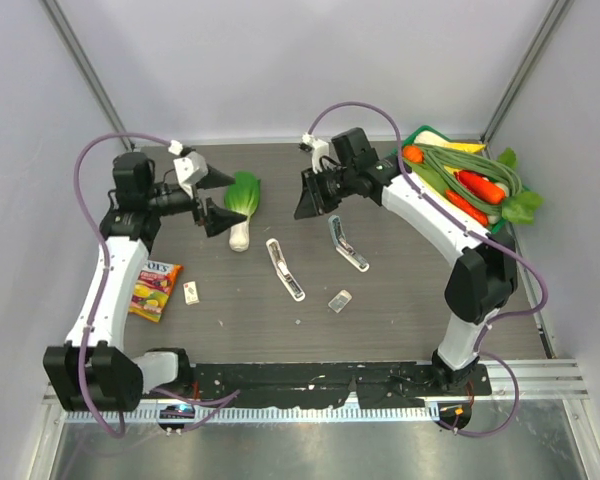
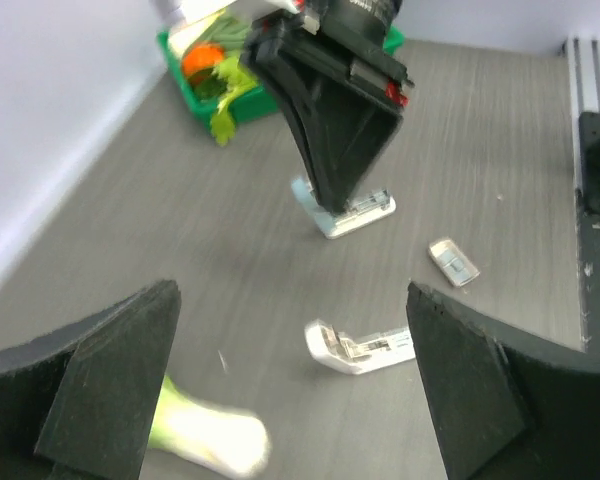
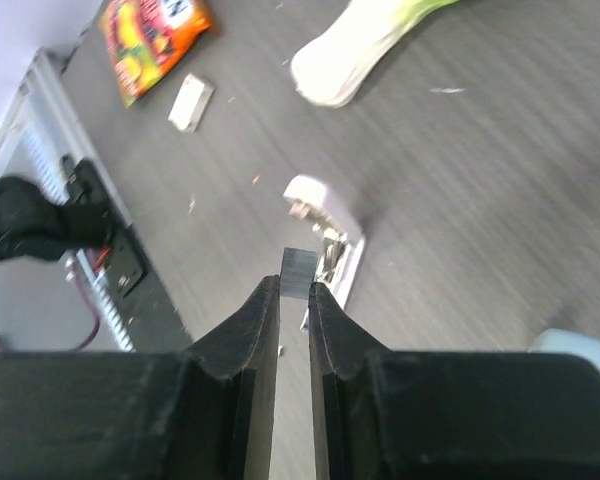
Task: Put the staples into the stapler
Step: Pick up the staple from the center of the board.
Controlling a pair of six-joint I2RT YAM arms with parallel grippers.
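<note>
Closest to the lens, right gripper (image 3: pixel 293 293): jaws nearly together, pinching a small grey strip (image 3: pixel 298 270) at the very tips, raised above the grey worktop (image 3: pixel 460 200). Just beyond those tips, lying flat, the white stapler (image 3: pixel 325 228), silvery metal showing inside; near the middle of the worktop as seen from above. Just right of it and apart, a pale blue-grey bar (image 1: pixel 347 244) of like size. Nearer than both, a small whitish piece (image 1: pixel 340 299), too small to make out further. Staple box (image 1: pixel 191 292) well to the left, flat on the worktop, just beside an orange snack packet (image 1: pixel 155 289) and well apart from the stapler. Left gripper (image 1: pixel 223 198) at the far left, jaws spread wide, holding nothing, hovering just beside a toy bok choy (image 1: pixel 244 204). At the far right corner, a green tray (image 2: pixel 176 78) with carrots (image 1: pixel 477 186) and long green stalks (image 1: pixel 450 165).
</note>
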